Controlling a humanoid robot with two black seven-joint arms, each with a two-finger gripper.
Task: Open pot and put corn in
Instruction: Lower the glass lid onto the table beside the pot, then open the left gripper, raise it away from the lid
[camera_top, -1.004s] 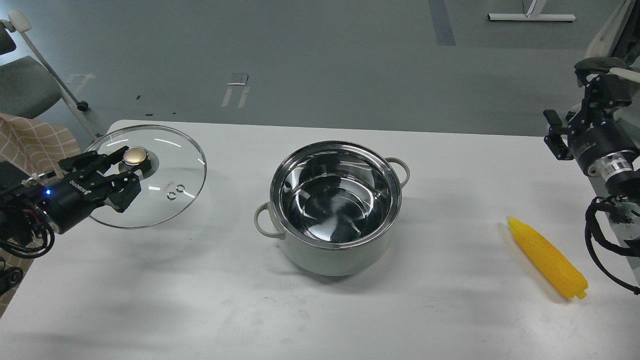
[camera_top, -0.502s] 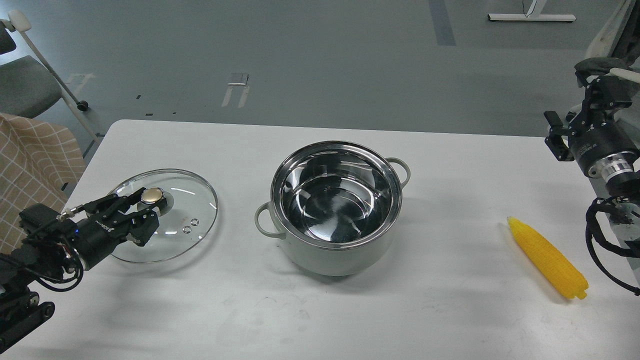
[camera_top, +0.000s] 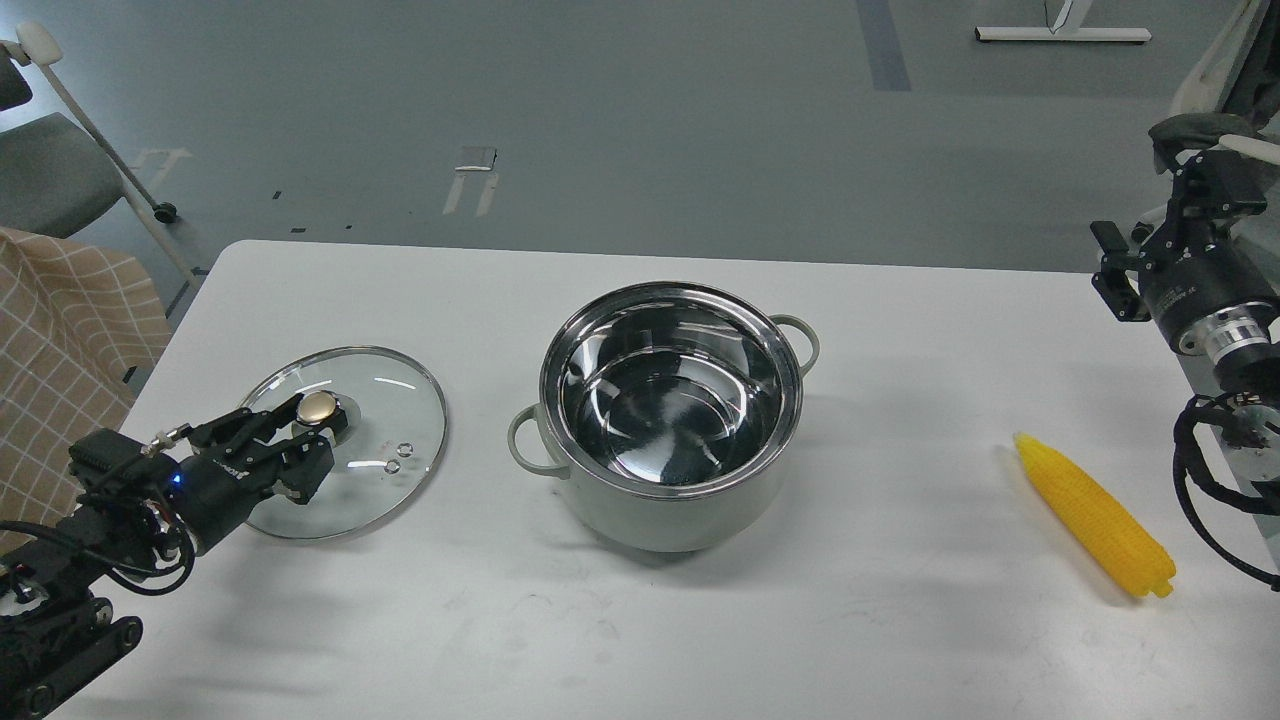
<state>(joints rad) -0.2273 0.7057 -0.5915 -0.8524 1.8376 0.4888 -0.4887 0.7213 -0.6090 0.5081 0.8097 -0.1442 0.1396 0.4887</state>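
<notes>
A white table (camera_top: 700, 640) fills the lower two thirds of the frame. At its centre stands the pot (camera_top: 668, 420), uncovered, its shiny steel inside showing bare, with one loop handle toward the lower left and one toward the upper right. To the left of the pot, apart from it, a glass lid (camera_top: 375, 470) lies on the table. The left gripper (camera_top: 312, 440) comes in from the lower left, its fingers set on either side of the lid's gold knob (camera_top: 317, 407); whether they clamp it I cannot tell. The corn (camera_top: 1093, 516) lies at the right of the table, well apart from the pot, its narrow tip pointing up-left. The right gripper (camera_top: 1115, 270) hangs at the right edge, above the corn, holding nothing; it is fully open.
</notes>
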